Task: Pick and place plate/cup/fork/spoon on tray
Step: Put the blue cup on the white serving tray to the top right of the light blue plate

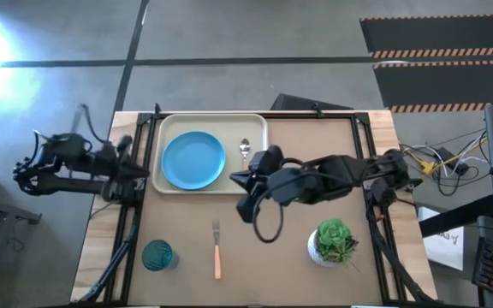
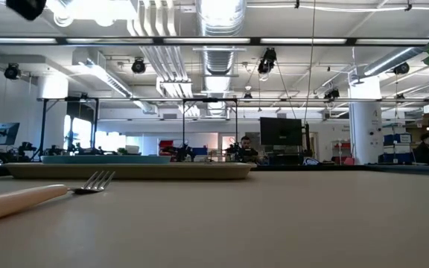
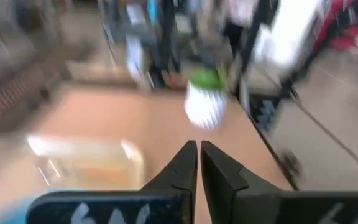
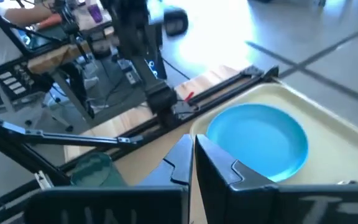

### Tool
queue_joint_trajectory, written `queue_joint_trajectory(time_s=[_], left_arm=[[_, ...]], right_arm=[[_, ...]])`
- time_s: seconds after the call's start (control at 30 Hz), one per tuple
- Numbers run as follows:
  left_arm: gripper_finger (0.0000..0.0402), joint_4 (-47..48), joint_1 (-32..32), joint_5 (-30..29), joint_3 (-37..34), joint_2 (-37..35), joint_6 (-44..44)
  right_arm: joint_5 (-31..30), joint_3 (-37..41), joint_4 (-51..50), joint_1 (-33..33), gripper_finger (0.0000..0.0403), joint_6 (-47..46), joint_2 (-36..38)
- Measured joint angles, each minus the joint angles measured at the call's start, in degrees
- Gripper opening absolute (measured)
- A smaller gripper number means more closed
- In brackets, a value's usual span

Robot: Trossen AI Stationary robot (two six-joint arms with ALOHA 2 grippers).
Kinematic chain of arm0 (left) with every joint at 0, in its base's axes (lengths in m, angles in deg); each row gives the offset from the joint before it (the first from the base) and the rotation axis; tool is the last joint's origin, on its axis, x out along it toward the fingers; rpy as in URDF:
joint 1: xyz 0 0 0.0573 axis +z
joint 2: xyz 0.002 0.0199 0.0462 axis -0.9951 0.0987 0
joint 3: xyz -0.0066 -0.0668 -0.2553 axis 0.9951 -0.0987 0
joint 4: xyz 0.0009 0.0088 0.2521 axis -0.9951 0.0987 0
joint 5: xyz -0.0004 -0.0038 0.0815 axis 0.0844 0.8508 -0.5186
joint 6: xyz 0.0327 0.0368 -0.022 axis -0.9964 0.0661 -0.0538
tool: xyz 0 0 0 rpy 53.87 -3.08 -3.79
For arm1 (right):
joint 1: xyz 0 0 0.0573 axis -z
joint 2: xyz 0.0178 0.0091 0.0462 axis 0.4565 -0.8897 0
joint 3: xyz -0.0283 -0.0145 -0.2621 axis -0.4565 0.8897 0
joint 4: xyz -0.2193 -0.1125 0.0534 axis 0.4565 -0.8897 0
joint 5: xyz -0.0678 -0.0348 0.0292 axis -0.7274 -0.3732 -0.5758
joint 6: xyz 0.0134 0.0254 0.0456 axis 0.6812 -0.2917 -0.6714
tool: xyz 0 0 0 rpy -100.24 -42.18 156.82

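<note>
1. High view: tray (image 1: 214,122) at the far left-centre of the desk (image 1: 298,162), carrying the plate (image 1: 193,160) on its left part and the spoon (image 1: 245,151) near its right rim; only the spoon's bowl and a short stretch of stem show, the rest being covered by the right arm.
2. High view: fork (image 1: 216,249) on the bare desk nearer the front, tines toward the tray; cup (image 1: 157,255) to its left near the front-left corner; potted plant (image 1: 333,241) at front right.
3. Right hand (image 1: 245,193) above the desk just off the tray's near-right corner; in the right wrist view its fingers (image 4: 209,163) are pressed together, empty, with the plate (image 4: 258,140) and cup (image 4: 92,169) beyond.
4. Left hand (image 1: 137,167) is moving at the desk's left edge beside the tray; the left wrist view is blurred, yet its fingers (image 3: 219,170) appear pressed together.
5. Low view: fork (image 2: 28,195) cut off at the left edge; the tray (image 2: 129,170) seen edge-on.
</note>
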Motion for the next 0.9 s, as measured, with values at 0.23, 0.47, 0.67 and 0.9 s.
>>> queue_joint_trajectory(time_s=[0.23,0.47,0.67,0.9], left_arm=[[0.0017,9.1,0.0,1.5,-0.7,1.3,12.9],[0.0084,12.1,0.0,6.8,-1.5,7.0,17.1],[0.0153,12.3,0.0,18.8,-2.7,15.1,18.9],[0.0188,12.2,0.0,28.3,-3.8,22.0,19.1]], right_arm=[[-0.1,0.1,-6.2,0.2,0.0009,1.9,1.5],[-0.3,0.1,-12.0,0.7,0.0009,0.5,1.2],[0.0,0.1,-12.3,0.6,0.0009,0.9,1.2],[0.7,0.1,-14.2,0.6,0.0009,1.0,1.8]])
